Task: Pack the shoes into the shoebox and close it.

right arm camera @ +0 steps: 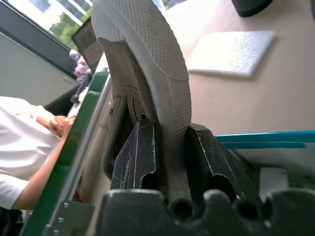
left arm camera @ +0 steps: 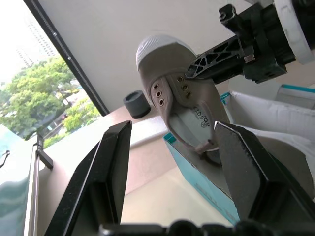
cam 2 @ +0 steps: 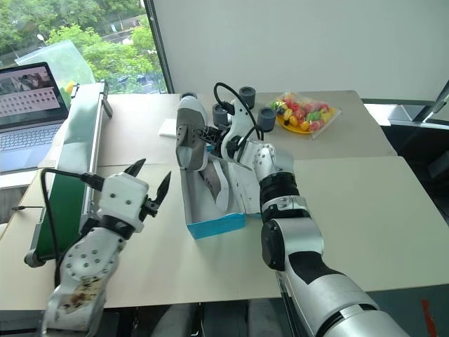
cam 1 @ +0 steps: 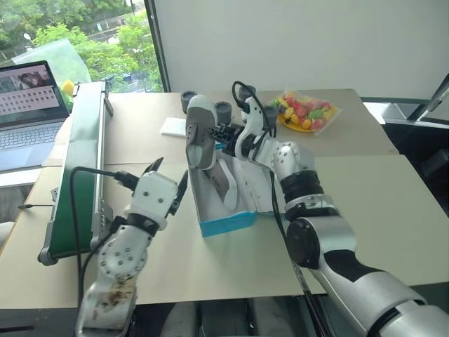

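Note:
My right gripper (cam 1: 217, 133) is shut on one of the shoes (cam 1: 199, 133), gripping its sole edge and upper and holding it toe-up above the far end of the shoebox (cam 1: 228, 224). The right wrist view shows the pads (right arm camera: 140, 157) clamped on that whitish sole (right arm camera: 162, 73). The other shoe (cam 1: 226, 184) lies inside the open turquoise box. The box's white lid (cam 1: 254, 188) is folded out beside it, under my right arm. My left gripper (cam 1: 168, 180) is open and empty, just left of the box's near end and apart from it.
A long green conveyor (cam 1: 84, 154) runs along the left, with a laptop (cam 1: 28, 105) beyond it. A small white pad (cam 1: 172, 126), dark grey cylinders (cam 1: 223, 110) and a bag of colourful sweets (cam 1: 306, 111) sit behind the box. A person's arm (right arm camera: 29, 147) rests past the conveyor.

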`<act>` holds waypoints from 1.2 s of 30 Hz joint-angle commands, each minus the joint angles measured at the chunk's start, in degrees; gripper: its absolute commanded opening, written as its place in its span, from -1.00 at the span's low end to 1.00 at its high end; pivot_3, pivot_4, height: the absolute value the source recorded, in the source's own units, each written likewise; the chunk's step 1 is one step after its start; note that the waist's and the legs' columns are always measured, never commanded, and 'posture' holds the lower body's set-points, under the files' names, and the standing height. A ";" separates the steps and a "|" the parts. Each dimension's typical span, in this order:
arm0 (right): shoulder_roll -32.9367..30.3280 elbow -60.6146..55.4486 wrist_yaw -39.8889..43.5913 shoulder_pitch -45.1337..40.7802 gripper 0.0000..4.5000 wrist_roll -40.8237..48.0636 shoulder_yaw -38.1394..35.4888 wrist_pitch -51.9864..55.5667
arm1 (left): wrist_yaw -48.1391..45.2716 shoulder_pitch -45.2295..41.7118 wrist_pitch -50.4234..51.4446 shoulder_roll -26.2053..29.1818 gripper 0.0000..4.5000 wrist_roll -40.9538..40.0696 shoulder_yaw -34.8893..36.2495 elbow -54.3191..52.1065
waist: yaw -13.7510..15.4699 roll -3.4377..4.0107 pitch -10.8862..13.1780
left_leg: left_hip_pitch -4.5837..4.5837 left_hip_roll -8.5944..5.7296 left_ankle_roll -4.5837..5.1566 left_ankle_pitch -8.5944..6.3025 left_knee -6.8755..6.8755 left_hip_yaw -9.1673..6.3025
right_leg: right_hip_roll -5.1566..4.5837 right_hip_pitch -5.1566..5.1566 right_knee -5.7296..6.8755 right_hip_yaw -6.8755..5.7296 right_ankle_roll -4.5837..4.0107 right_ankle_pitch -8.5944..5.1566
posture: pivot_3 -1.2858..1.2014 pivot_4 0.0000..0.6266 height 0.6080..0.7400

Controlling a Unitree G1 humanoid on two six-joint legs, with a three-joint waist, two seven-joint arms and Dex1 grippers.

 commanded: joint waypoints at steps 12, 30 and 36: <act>1.85 -28.69 -13.37 2.16 -0.80 2.28 -3.73 46.55 | -24.47 12.30 2.19 15.97 0.28 -25.17 29.93 0.67 | 0.48 0.10 0.06 | 0.12 0.01 0.01 0.00 0.02 -0.04 | 0.02 0.15 -0.10 -0.13 -0.08 -0.07 | 0.03 -0.52 0.79; 6.08 -42.02 -26.93 15.58 -0.80 3.78 2.69 46.86 | -21.83 9.43 2.17 18.07 0.28 -24.57 25.89 0.31 | 0.26 0.11 0.05 | 0.18 0.02 0.01 0.00 0.01 -0.02 | 0.03 0.17 -0.07 -0.10 -0.08 -0.06 | 0.03 -0.52 0.79; 7.91 -39.45 -23.82 14.01 -0.80 3.31 8.83 46.86 | -21.33 7.48 1.51 18.77 0.28 -23.75 23.94 2.39 | 0.23 0.11 0.05 | 0.17 0.02 0.01 0.00 0.01 -0.01 | 0.04 0.17 -0.09 -0.11 -0.07 -0.07 | 0.03 -0.52 0.79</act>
